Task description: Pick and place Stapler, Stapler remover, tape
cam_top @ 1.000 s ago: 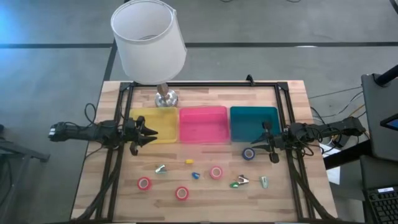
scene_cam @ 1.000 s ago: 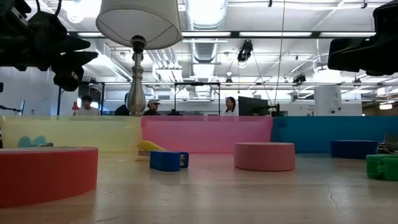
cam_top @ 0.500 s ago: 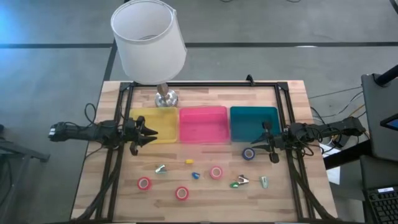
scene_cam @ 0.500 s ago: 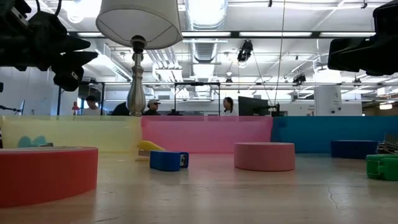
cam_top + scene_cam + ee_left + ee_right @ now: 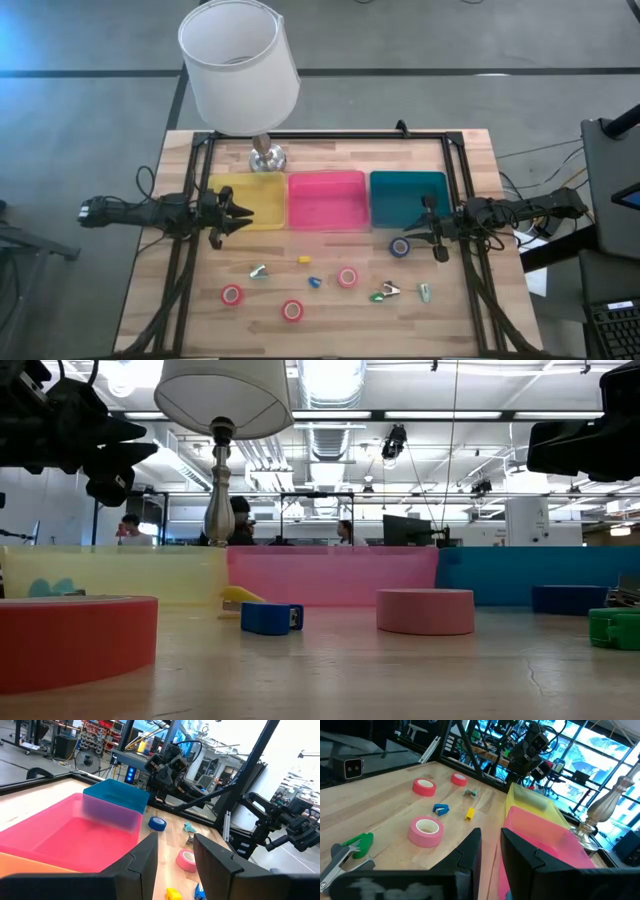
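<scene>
Tape rolls, three red (image 5: 232, 295) and one blue (image 5: 400, 246), are still loose on the counter (image 5: 330, 150), so nothing's been picked yet. Left claw (image 5: 238, 212) is parked over the yellow bin (image 5: 262, 186), fingers part open, nothing held. Right claw (image 5: 415, 233) is hung just beside the blue roll at the teal bin (image 5: 408, 184), fingers narrow, also empty. Rolls are probably light and stiff, best pinched across the ring or through the core. Small staplers (image 5: 304, 260) and metal staple removers (image 5: 386, 293) are scattered between them, likely slippery. A pink bin (image 5: 326, 183) and a lamp (image 5: 238, 65) are set at the back. People are seen in the workshop behind.
</scene>
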`<action>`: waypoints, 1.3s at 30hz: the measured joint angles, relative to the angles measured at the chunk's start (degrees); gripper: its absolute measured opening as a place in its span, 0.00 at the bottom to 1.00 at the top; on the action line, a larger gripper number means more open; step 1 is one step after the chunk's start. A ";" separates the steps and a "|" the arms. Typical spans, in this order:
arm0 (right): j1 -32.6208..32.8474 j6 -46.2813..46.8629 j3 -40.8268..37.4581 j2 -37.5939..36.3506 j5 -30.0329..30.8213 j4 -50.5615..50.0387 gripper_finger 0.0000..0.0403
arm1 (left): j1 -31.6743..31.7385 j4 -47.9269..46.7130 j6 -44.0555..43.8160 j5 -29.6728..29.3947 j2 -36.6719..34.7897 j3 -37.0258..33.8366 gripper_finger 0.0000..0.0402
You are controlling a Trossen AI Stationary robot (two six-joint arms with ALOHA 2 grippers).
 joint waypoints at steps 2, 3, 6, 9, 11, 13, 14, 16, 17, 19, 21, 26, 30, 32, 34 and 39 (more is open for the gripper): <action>0.00 0.00 -0.01 -0.01 0.00 0.00 0.17 | -0.01 0.01 -0.02 -0.22 0.00 0.00 0.32; 0.00 0.00 -0.01 -0.02 0.00 0.00 0.17 | -0.02 0.05 -0.02 -0.84 0.00 0.00 0.32; 0.00 0.00 -0.01 0.00 0.00 -0.01 0.17 | -0.01 0.11 -0.02 -2.77 0.02 0.00 0.32; 0.00 0.00 0.00 0.00 0.00 -0.02 0.17 | 0.00 0.09 0.12 -3.23 0.34 0.02 0.32; 0.00 -0.03 0.00 -0.02 0.00 0.00 0.17 | 0.00 0.07 0.13 -2.84 0.44 0.02 0.32; 0.03 -0.22 0.00 -0.01 0.00 -0.02 0.17 | 0.00 0.18 0.15 -2.20 0.65 0.02 0.32; 0.04 -0.24 -0.01 0.00 0.01 -0.01 0.17 | 0.00 0.48 0.33 -1.74 0.74 0.00 0.32; 0.03 -0.17 0.00 0.00 0.11 -0.02 0.17 | 0.00 2.56 1.18 -1.29 1.03 -0.02 0.32; 0.02 -0.17 -0.01 -0.01 0.25 -0.02 0.17 | 0.00 4.23 1.40 -1.04 1.12 -0.02 0.32; 0.02 -0.15 -0.01 -0.01 0.28 -0.02 0.17 | 0.00 8.14 2.19 -0.25 1.34 -0.02 0.32; 0.02 -0.12 -0.01 -0.01 0.28 -0.04 0.17 | 0.00 11.32 4.14 1.23 1.43 -0.02 0.32; 0.02 -3.26 -0.01 -0.02 0.48 -0.02 0.17 | -0.01 15.89 6.83 2.63 1.45 -0.02 0.31; 0.02 -6.25 -0.01 -0.02 0.50 -0.07 0.17 | 0.00 16.12 6.85 3.87 1.93 -0.02 0.31; 0.02 -5.69 0.00 -0.01 0.47 0.03 0.17 | -0.02 16.05 6.88 4.60 2.34 0.13 0.31; 0.02 -3.20 -0.01 0.07 0.23 1.35 0.17 | -0.02 16.02 6.89 4.78 2.93 0.83 0.31; 0.00 3.73 -0.01 -0.01 -0.39 6.97 0.17 | -0.16 16.10 7.99 6.59 5.07 3.45 0.31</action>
